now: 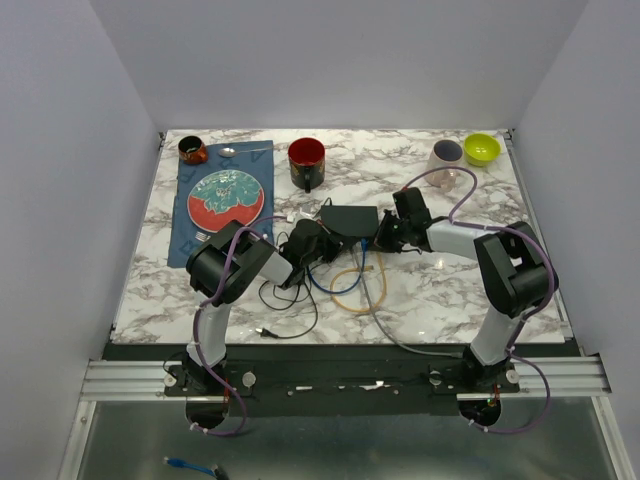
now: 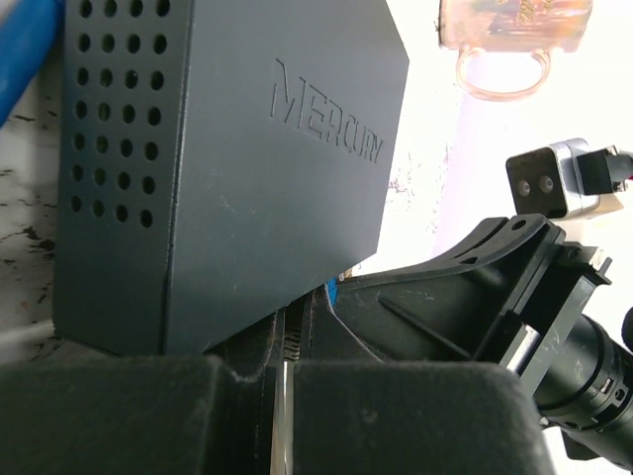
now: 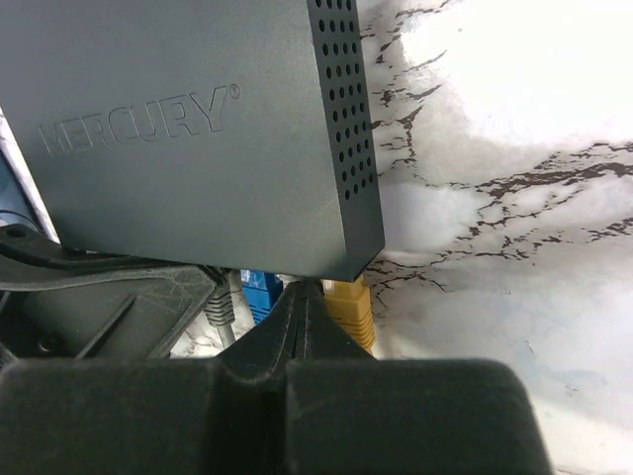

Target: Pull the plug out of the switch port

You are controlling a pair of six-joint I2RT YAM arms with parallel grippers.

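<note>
The black Mercury switch (image 1: 350,217) lies mid-table; it fills the left wrist view (image 2: 247,168) and the right wrist view (image 3: 188,129). A yellow plug (image 3: 351,307), a blue plug (image 3: 259,292) and a grey cable boot (image 3: 220,307) sit in its front ports. My right gripper (image 1: 383,238) is shut, its tips (image 3: 303,292) at the port edge between the blue and yellow plugs, touching the yellow one's side. My left gripper (image 1: 318,240) is shut, its tips (image 2: 295,319) on the grey cable boot, close to the right gripper.
Blue, tan and black cables (image 1: 350,285) loop on the table in front of the switch. A red mug (image 1: 306,160) stands behind it. A plate (image 1: 226,197) on a blue mat lies at far left. A glass mug (image 1: 446,157) and a green bowl (image 1: 481,149) stand at far right.
</note>
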